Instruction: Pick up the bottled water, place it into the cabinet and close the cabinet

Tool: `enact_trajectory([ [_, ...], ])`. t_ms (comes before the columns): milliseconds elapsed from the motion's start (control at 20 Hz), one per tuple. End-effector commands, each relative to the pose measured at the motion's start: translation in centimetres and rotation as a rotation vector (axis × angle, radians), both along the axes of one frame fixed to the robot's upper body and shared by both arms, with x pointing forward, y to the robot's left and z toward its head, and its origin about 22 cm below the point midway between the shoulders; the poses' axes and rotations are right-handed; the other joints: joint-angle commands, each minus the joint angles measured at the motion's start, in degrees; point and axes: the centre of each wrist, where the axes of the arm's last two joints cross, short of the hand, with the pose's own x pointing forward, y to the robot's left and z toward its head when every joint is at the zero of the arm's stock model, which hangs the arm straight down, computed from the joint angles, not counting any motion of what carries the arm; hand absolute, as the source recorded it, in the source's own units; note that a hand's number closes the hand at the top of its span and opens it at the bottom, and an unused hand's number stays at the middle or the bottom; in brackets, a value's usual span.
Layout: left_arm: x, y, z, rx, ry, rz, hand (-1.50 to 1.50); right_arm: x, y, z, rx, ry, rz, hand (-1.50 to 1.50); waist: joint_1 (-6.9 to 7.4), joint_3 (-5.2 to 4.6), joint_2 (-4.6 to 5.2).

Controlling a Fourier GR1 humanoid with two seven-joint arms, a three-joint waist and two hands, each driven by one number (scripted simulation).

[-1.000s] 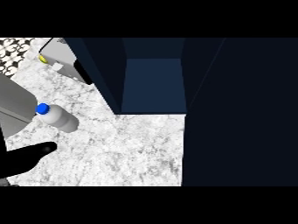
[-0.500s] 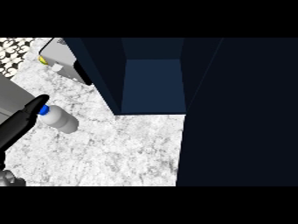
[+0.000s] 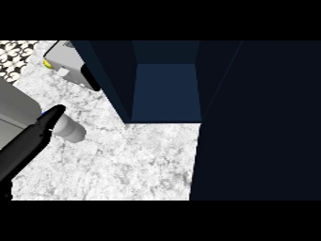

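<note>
**Lead:** Where is your hand?

**Me:** My left hand (image 3: 31, 141) comes in from the lower left of the frame. Its fingers are straight and point to the upper right, with the tips over the top end of the bottle (image 3: 71, 130). It has hold of nothing. I do not see the right hand.

**Lead:** And the bottle?

**Me:** It stands upright on the counter (image 3: 121, 164), at left centre. It is well apart from the cabinet (image 3: 164, 89), which stands open at upper centre.

**Lead:** What can go wrong?

**Me:** The bottle is round and standing upright. If I close the fingers only on the top end, I think it may tip or swing away, maybe toward the grey box (image 3: 65, 63) at upper left. The hand also hides that end, so I judge the contact poorly.
</note>
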Motion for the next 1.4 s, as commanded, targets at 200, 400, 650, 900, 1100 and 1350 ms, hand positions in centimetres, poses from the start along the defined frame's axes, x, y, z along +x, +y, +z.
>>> enact_trajectory([
  [200, -2.1, -2.0, 1.7, -0.035, 0.008, 0.013, -1.5, -2.4, 1.4, 0.8, 0.0, -0.011, -0.029, -1.5, -0.11, -0.04, -0.06],
  [400, -2.5, -1.5, 1.8, -0.039, 0.06, 0.034, -1.5, -1.8, 2.3, 0.6, 0.007, -0.031, -0.037, -1.5, 0.0, -0.07, -0.01],
  [650, -2.6, -0.8, 1.1, -0.05, 0.084, 0.031, -1.5, -2.3, 2.7, 1.2, -0.007, -0.035, -0.044, -1.5, -0.06, -0.14, -0.03],
  [900, -1.6, -0.4, 1.3, -0.057, 0.106, 0.039, -1.5, -1.9, 2.6, 1.6, -0.029, -0.027, -0.048, -1.5, -0.06, -0.11, 0.04],
  [1100, -0.2, 1.2, -0.9, -0.047, 0.141, 0.068, -1.5, -2.6, 1.2, 2.8, -0.014, -0.026, -0.051, -1.5, -0.27, -0.16, 0.17],
  [1350, 1.0, 2.2, -2.6, -0.066, 0.179, 0.053, -1.5, -2.2, 1.4, 2.5, -0.024, -0.036, -0.046, -1.5, -0.12, -0.17, 0.21],
])
